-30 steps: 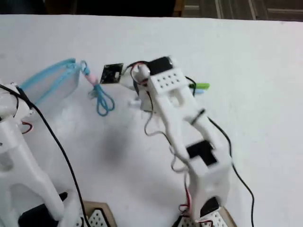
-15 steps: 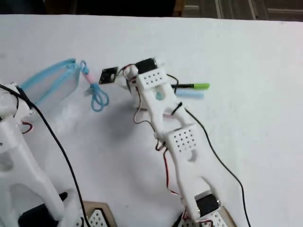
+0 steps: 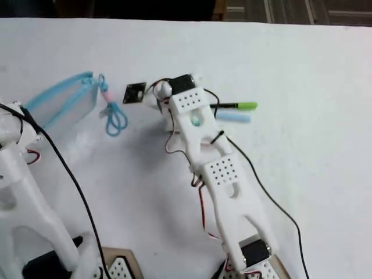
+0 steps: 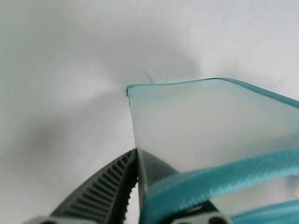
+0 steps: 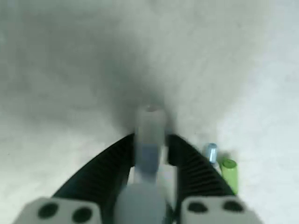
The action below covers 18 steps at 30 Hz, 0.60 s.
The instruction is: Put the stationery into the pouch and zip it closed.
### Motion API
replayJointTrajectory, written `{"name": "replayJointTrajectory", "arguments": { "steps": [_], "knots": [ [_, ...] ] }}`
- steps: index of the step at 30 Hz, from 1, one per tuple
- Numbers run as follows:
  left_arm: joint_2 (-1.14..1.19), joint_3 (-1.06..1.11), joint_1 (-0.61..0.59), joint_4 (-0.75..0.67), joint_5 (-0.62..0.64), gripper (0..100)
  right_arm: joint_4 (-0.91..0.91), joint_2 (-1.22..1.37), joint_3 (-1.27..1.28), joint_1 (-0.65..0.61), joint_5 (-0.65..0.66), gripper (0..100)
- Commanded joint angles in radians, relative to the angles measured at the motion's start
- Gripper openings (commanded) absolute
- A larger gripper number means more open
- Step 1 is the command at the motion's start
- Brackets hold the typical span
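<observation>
Hard to make out: my right gripper [image 5: 150, 139], mid-table, is clamped round a pale stick [image 5: 149, 122] too blurred to name.
Cut off: the pouch [image 3: 64, 107], by the table's [image 3: 302, 70] left edge, runs behind my left arm [image 3: 23, 192].
Left gripper [image 4: 138, 156]: pinched tight on the pouch's side edge.
Around: a green marker [image 3: 241, 106] and a blue pen [image 3: 232, 117] lie together beside the right arm [image 3: 226, 174]. A blue cord loop [image 3: 114, 121] lies between the pouch and that arm.

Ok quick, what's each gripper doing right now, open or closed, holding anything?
Left gripper: closed on the edge of the pouch.
Right gripper: closed on a pale pen-like item.
</observation>
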Motion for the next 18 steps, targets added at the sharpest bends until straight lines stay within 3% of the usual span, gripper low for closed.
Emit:
{"name": "replayJointTrajectory", "arguments": {
  "steps": [1, 11, 18],
  "knots": [
    [-0.012, -0.006, -0.007, 0.002, 0.006, 2, 0.015, -0.027, 0.003, -0.012, 0.006, 2.9],
    [-0.007, -0.005, -0.007, 0.002, 0.005, 2, 0.016, -0.206, 0.009, -0.013, -0.061, 1.8],
    [-0.013, -0.005, -0.007, 0.002, 0.005, 2, 0.013, -0.294, -0.002, -0.027, -0.184, 1.8]
  ]
}}
